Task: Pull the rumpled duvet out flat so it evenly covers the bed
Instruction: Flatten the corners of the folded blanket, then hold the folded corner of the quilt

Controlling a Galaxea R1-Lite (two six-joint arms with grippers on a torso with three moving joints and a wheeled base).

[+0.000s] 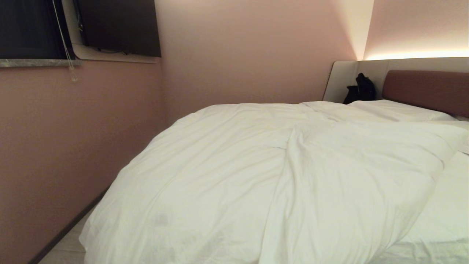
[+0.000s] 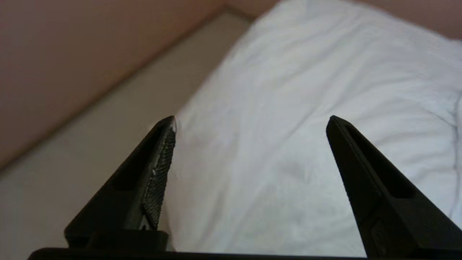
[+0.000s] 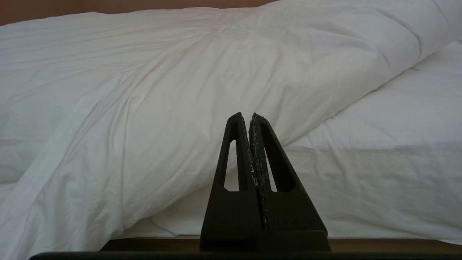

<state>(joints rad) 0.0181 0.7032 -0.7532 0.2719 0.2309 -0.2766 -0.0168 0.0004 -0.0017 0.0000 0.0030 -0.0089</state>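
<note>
While the thick puffy white duvet (image 1: 256,176) lies bunched diagonally on the wide white-sheeted bed (image 1: 445,216), baring its right side, the left claw (image 2: 251,121) hangs wide over the near-left edge, right claw (image 3: 249,116) closed, so a fresh grasp seems next.

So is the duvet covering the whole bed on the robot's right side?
No, the duvet stops short there, leaving the sheet bare.
</note>
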